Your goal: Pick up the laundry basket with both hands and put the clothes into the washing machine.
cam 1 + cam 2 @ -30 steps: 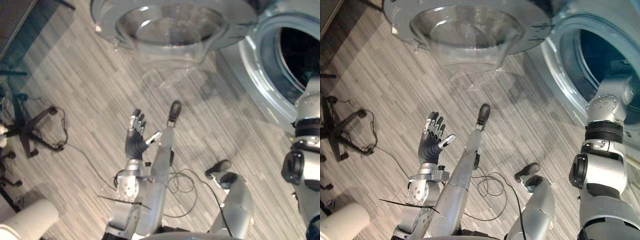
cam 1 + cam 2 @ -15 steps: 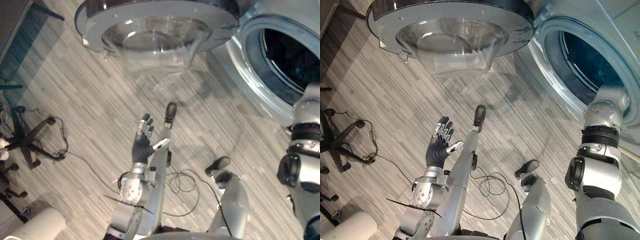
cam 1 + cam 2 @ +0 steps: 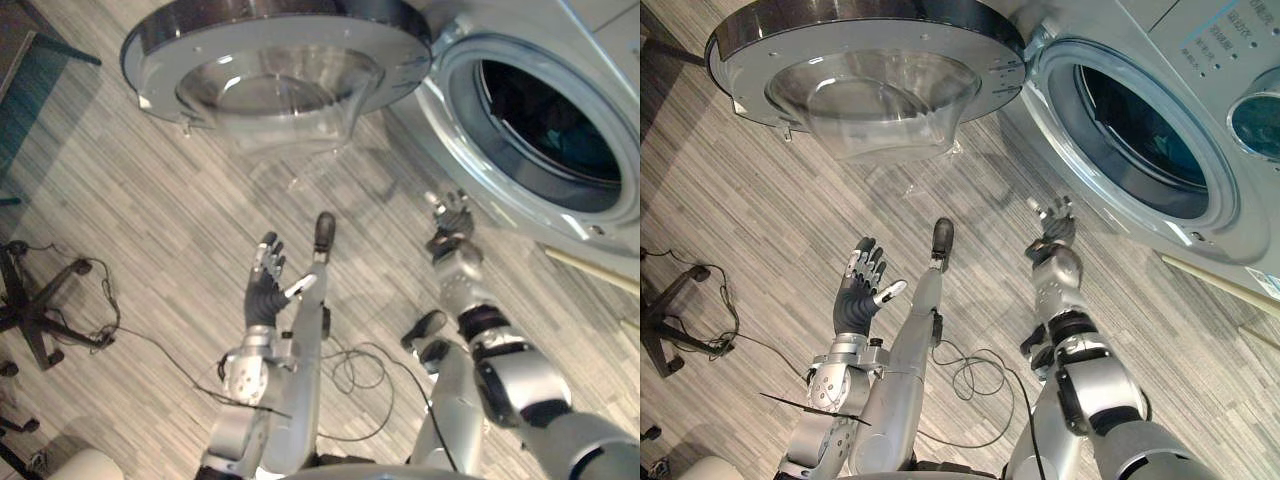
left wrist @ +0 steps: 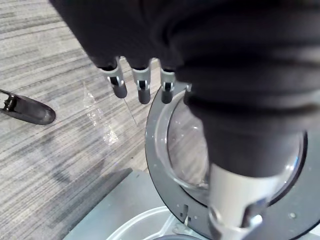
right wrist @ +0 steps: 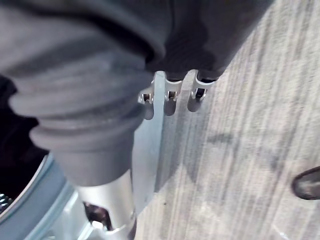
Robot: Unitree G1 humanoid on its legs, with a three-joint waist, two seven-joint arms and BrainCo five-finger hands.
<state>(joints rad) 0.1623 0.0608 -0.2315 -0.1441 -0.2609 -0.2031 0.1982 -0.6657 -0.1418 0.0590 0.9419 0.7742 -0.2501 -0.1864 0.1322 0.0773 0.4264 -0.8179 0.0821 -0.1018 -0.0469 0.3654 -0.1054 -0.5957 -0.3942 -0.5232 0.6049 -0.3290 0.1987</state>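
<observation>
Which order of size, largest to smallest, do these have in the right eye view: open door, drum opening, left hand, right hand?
1. open door
2. drum opening
3. left hand and right hand: not ranked. The left looks slightly larger, perhaps only because it is nearer the camera.

The inside of the washer (image 3: 452, 120) was too dark to see what lay in it. The washer ran off the top and right edges. The top of its door (image 3: 270, 70) was cut off too. A chair (image 3: 40, 310) was cut by the left edge, so just its legs showed. A white thing (image 3: 82, 466) in the bottom corner was mostly cut off, and what it was could not be told. Close up, the left hand (image 4: 215, 65) hid much of the door's glass. The right hand (image 5: 90, 75) hid most of the washer's opening.
</observation>
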